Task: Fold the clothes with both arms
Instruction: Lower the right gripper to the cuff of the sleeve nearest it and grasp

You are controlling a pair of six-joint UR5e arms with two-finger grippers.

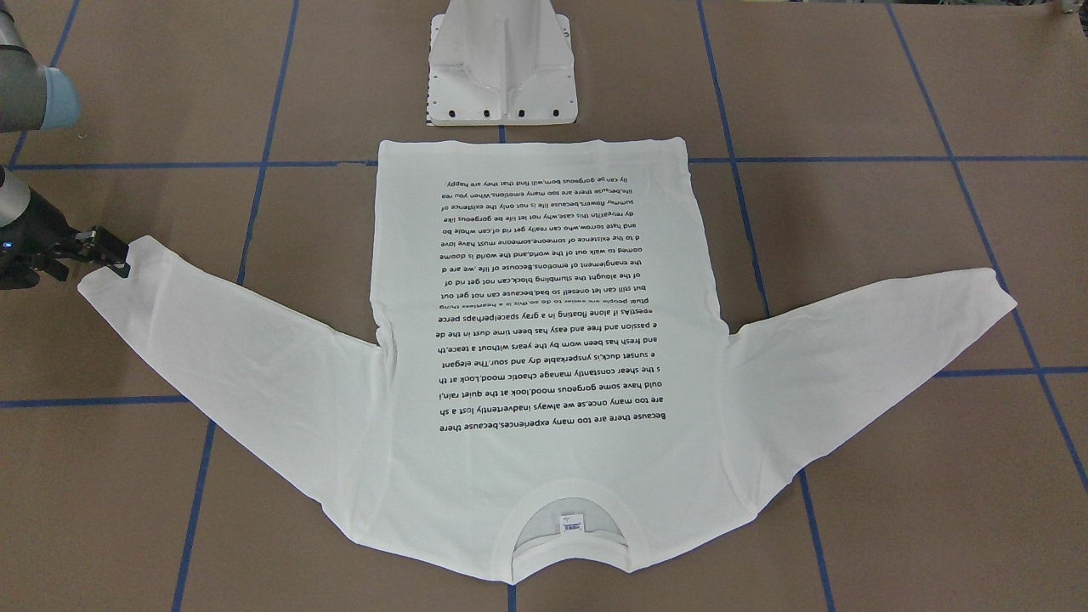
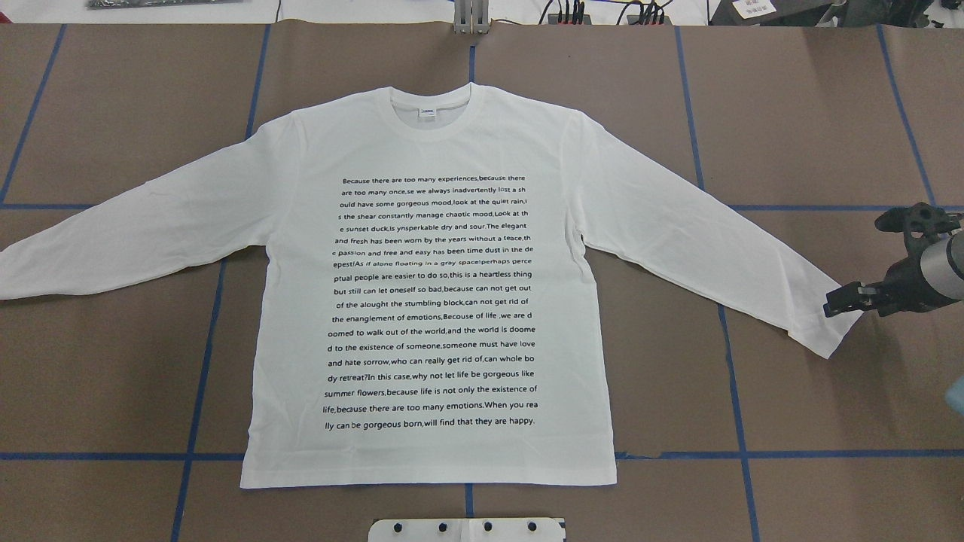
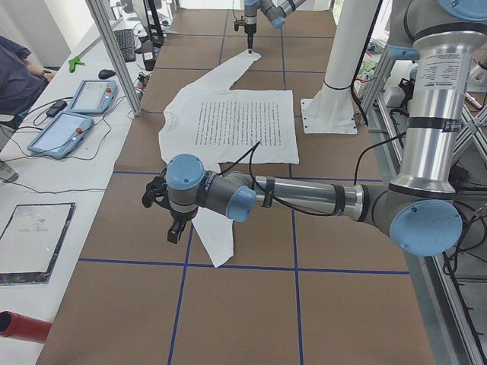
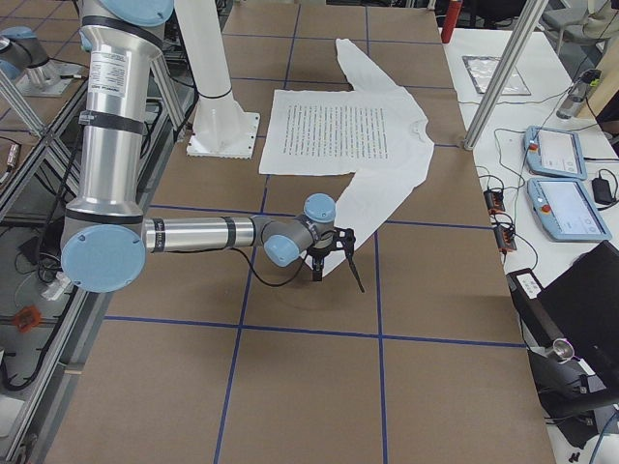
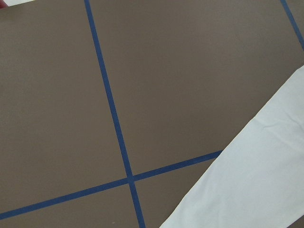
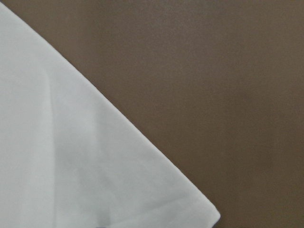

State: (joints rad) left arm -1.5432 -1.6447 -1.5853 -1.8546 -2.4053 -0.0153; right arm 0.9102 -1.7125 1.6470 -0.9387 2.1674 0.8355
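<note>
The white long-sleeved shirt [image 2: 433,301] lies flat on the brown table, text side up, both sleeves spread and the neck away from the robot's base. My right gripper [image 2: 837,302] hangs low at the right sleeve's cuff [image 2: 825,331]; its fingers look spread, so it is open, also as the right gripper [image 1: 115,255] in the front view. The right wrist view holds only that cuff corner [image 6: 71,166]. My left gripper [image 3: 176,226] hovers beside the left sleeve's end [image 3: 217,243]; I cannot tell whether it is open or shut. The left wrist view catches a sleeve edge [image 5: 256,180].
The white pedestal base [image 1: 501,68] stands just behind the shirt's hem. Blue tape lines [image 2: 188,455] grid the table. A side bench along the far edge carries control tablets [image 3: 72,114], a red cylinder [image 3: 23,325] and metal posts; a person's arm [image 3: 19,72] rests there.
</note>
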